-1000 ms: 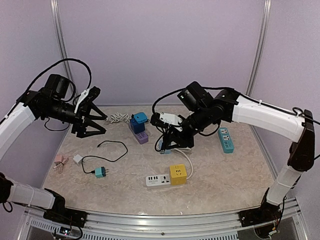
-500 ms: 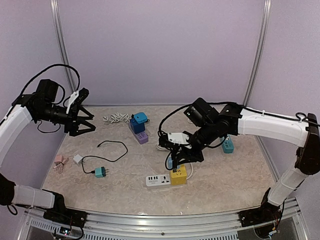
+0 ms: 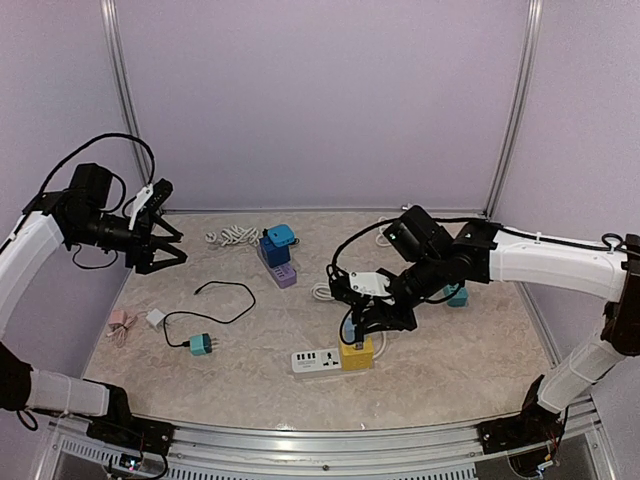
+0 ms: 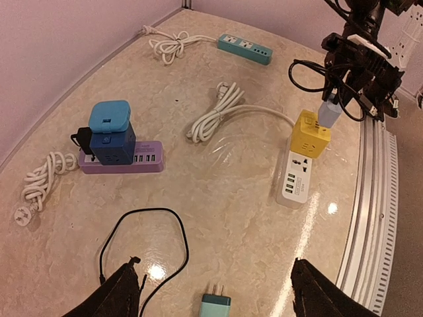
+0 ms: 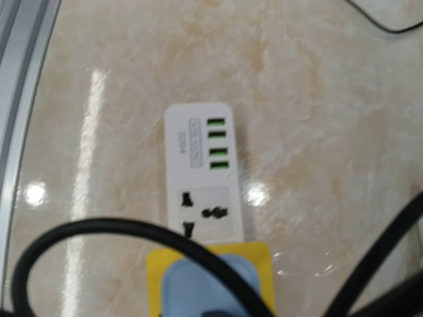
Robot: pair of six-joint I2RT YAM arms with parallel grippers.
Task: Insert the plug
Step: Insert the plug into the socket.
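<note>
Right gripper (image 3: 350, 322) clenched on blue plug (image 4: 329, 112) over yellow cube socket (image 4: 309, 130); left gripper (image 3: 177, 240) spread, empty.
Handling: hold plug upright, square pins to slots, press straight down.

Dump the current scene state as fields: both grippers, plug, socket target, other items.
right gripper: shut on the blue plug
left gripper: open, empty, raised at the left side
blue plug: upright on top of the yellow cube; cannot tell whether it is fully seated
yellow cube: sits on one end of the white power strip
other items: teal plug lying loose; purple strip carrying blue adapters; teal strip at the far side
</note>
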